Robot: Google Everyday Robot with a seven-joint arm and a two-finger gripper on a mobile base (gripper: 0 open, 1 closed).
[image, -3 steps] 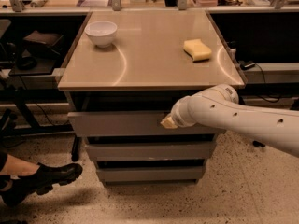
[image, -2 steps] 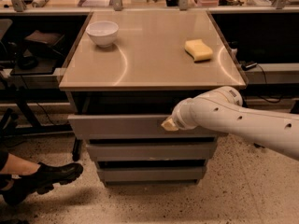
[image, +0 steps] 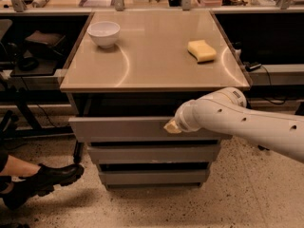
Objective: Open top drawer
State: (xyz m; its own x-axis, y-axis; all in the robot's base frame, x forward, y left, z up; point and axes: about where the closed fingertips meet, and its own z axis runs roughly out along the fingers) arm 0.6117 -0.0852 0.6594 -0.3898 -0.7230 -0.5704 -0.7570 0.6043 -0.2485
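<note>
The top drawer (image: 118, 128) is the widest grey front, just under the tan cabinet top (image: 152, 61). It stands pulled out a little, with a dark gap between it and the top. My gripper (image: 172, 126) is at the drawer's upper edge, right of centre, at the end of my white arm (image: 237, 120), which comes in from the right. The wrist hides most of the gripper and the right part of the drawer front. The inside of the drawer does not show.
A white bowl (image: 104, 33) and a yellow sponge (image: 201, 50) lie on the cabinet top. Two narrower grey drawer fronts (image: 152, 153) sit below the top drawer. A person's black shoe (image: 45, 179) is on the floor at left. Dark desks flank the cabinet.
The top drawer front and my gripper have come slightly toward the camera, and the dark gap under the cabinet top has widened a little.
</note>
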